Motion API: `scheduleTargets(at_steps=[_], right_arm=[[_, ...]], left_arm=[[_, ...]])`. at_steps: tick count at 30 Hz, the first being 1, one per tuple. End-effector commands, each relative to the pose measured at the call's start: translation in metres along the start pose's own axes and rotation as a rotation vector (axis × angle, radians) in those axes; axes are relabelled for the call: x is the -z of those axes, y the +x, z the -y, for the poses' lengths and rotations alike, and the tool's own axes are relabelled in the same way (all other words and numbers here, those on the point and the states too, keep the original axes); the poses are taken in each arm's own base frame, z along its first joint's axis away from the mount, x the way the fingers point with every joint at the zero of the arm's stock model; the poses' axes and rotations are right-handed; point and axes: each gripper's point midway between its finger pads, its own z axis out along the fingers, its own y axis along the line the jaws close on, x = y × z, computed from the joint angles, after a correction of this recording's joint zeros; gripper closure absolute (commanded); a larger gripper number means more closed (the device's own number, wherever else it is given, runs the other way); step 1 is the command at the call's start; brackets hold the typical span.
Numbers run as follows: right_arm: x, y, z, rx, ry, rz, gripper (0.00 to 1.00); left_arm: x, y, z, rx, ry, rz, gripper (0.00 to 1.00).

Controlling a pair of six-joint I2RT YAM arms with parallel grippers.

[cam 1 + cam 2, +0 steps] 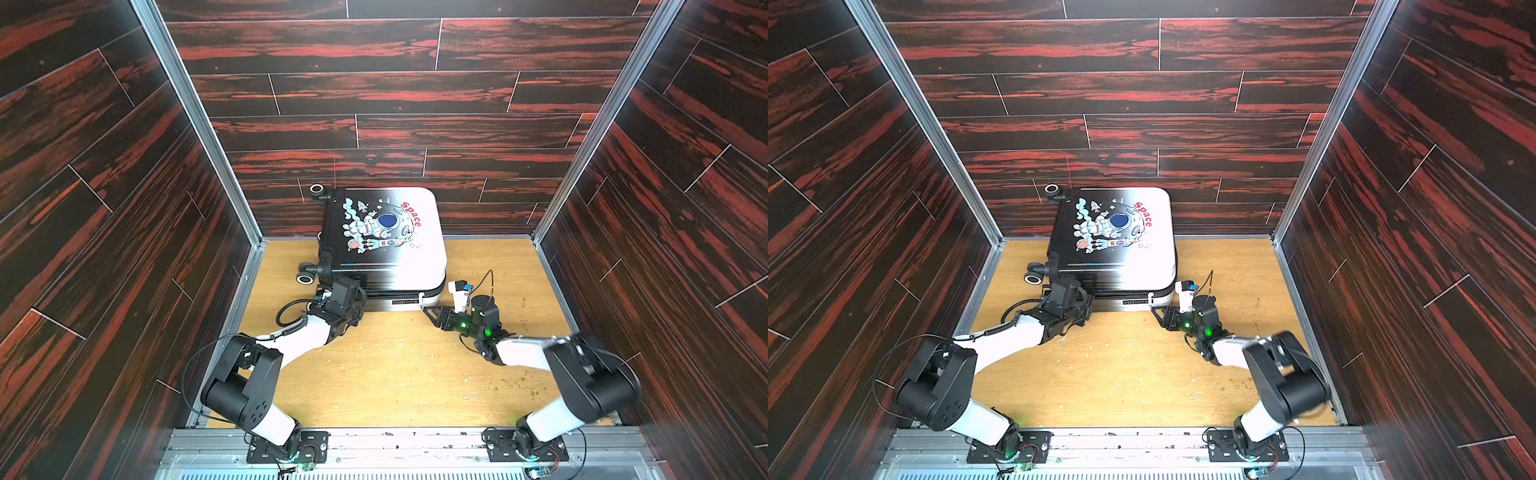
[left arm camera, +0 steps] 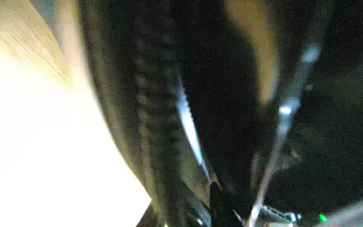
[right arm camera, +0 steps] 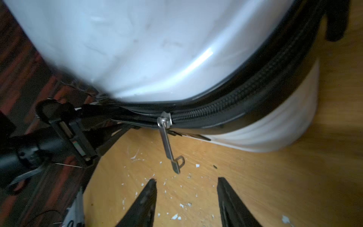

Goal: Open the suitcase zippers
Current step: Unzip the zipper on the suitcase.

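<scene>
Right hand (image 3: 186,186): black fingertips apart, nothing between them. Silver pull tab (image 3: 168,141) dangles free just beyond the tips, off the black coil zippers (image 3: 235,104). Right arm is low, reaching to the white near corner. Left hand (image 1: 356,303) is at the black near side, near a wheel (image 1: 304,278); wrist view blurred, can't tell its grip. Glossy hard-shell suitcase (image 1: 382,232) lies flat at the back of the wooden worktop (image 1: 395,365).

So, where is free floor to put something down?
Free: the wide floor between left arm and right arm, before the suitcase; also the patch between suitcase and right wall. Crowded: the suitcase's near edge, by left gripper and right gripper.
</scene>
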Motion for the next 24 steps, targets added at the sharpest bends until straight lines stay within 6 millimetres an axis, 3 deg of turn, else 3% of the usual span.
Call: scheduleTargets(at_steps=[1, 7, 13, 17, 24], right_arm=[[-0.003, -0.010, -0.042, -0.032, -0.263, -0.015, 0.48], [-0.015, -0.004, -0.038, -0.092, -0.321, -0.045, 0.49], [-0.030, -0.019, -0.025, -0.124, -0.287, 0.006, 0.59], [-0.040, -0.025, -0.017, -0.156, -0.274, 0.024, 0.58], [-0.049, -0.015, -0.002, -0.226, -0.267, 0.017, 0.57]], left_arm=[[-0.009, -0.010, -0.038, -0.051, -0.126, 0.013, 0.63], [-0.012, -0.009, -0.038, -0.053, -0.127, 0.007, 0.64], [-0.013, -0.009, -0.042, -0.050, -0.133, 0.008, 0.67], [-0.012, -0.009, -0.042, -0.050, -0.133, 0.009, 0.67], [-0.011, -0.009, -0.043, -0.051, -0.134, 0.011, 0.69]])
